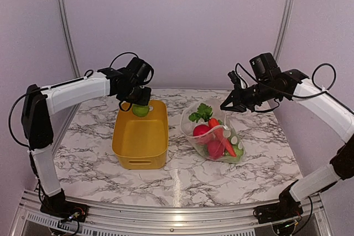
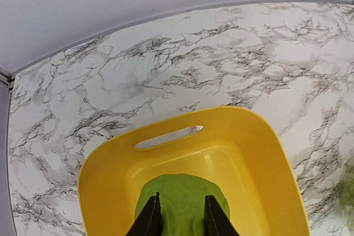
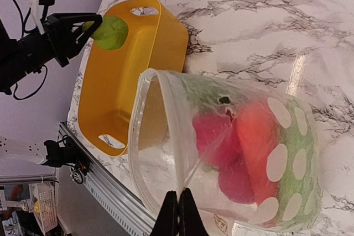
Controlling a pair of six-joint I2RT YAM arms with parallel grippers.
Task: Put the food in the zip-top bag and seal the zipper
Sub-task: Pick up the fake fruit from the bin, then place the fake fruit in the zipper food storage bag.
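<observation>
My left gripper [image 1: 138, 104] is shut on a green apple [image 1: 141, 111], which hangs just above the far end of the yellow bin [image 1: 141, 150]. In the left wrist view both black fingers [image 2: 148, 219] press the green apple [image 2: 182, 194] from either side. The clear dotted zip-top bag [image 1: 191, 131] lies to the right of the bin with its mouth open toward it. It holds red fruit [image 3: 213, 134], a carrot [image 3: 257, 136] and leafy greens [image 1: 202, 112]. My right gripper [image 3: 178, 208] is shut on the bag's mouth edge, pinching the zipper [image 3: 175, 153] and lifting it.
The yellow bin [image 3: 110, 103] shows a bare bottom under the apple, with slot handles at both ends. Marble tabletop [image 1: 249, 181] surrounds bin and bag. An aluminium rail [image 1: 177, 214] runs along the near edge, and the curved back wall stands close behind.
</observation>
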